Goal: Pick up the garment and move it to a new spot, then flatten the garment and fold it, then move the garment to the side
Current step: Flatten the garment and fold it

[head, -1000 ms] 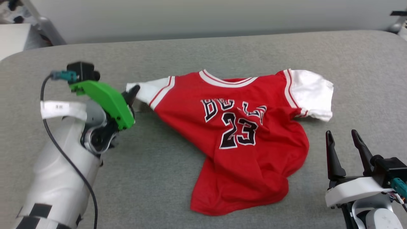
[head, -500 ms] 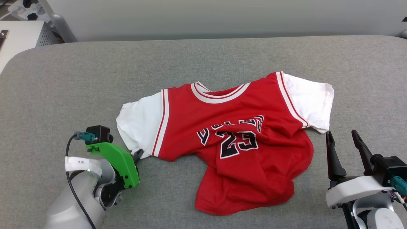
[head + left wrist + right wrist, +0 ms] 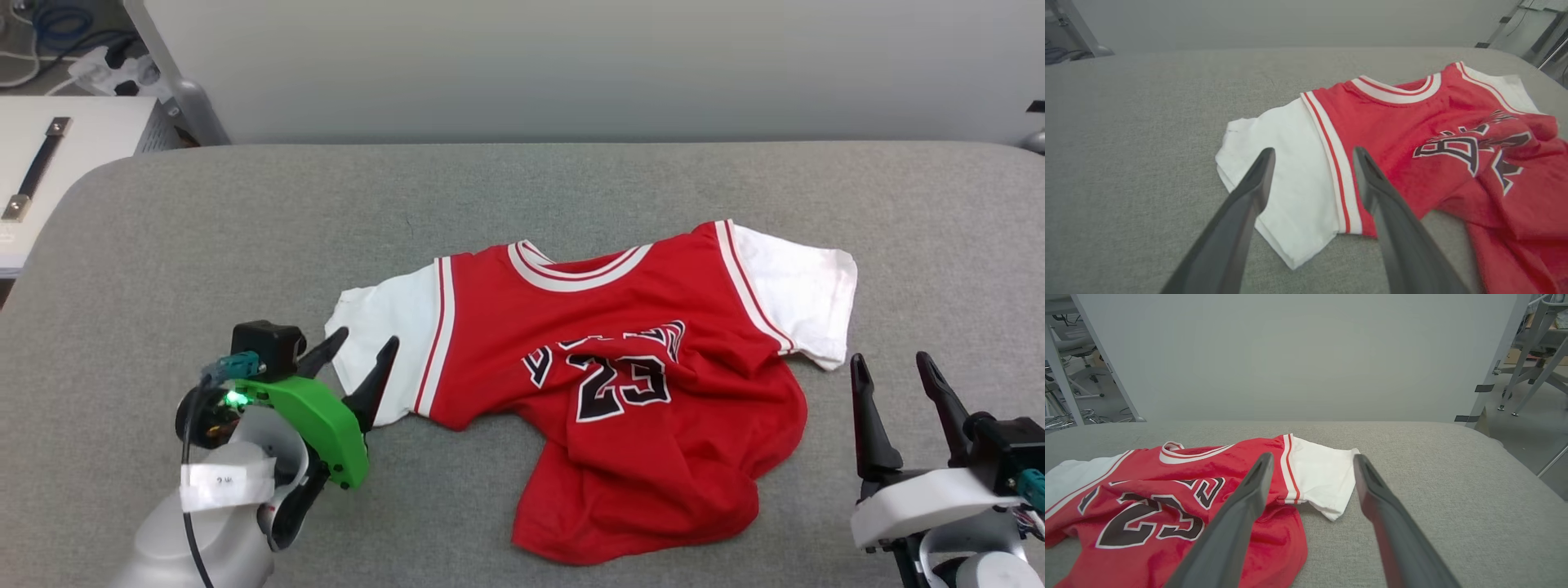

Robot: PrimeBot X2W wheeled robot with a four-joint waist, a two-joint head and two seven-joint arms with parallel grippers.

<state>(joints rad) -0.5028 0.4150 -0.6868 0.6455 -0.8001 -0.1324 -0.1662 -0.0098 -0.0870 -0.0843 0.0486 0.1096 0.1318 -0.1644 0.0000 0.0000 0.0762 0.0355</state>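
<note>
The left gripper (image 3: 362, 343), jaws wide and empty, sits at the left white sleeve (image 3: 392, 314) of the shirt (image 3: 637, 425), likely poised to tug flat what lies rumpled mid-table (image 3: 245, 245), while the right gripper (image 3: 890, 363) waits wide near its right edge.

1 garment (image 3: 653, 286), 2 grippers: L gripper (image 3: 366, 336) + R gripper (image 3: 889, 356); 1 table (image 3: 245, 229)

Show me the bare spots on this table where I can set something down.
Bare table runs between the wall and the shirt, and widely left of its white sleeve. A smaller patch lies between the left gripper and the hem. Crowded: around that sleeve, and by the right gripper.
</note>
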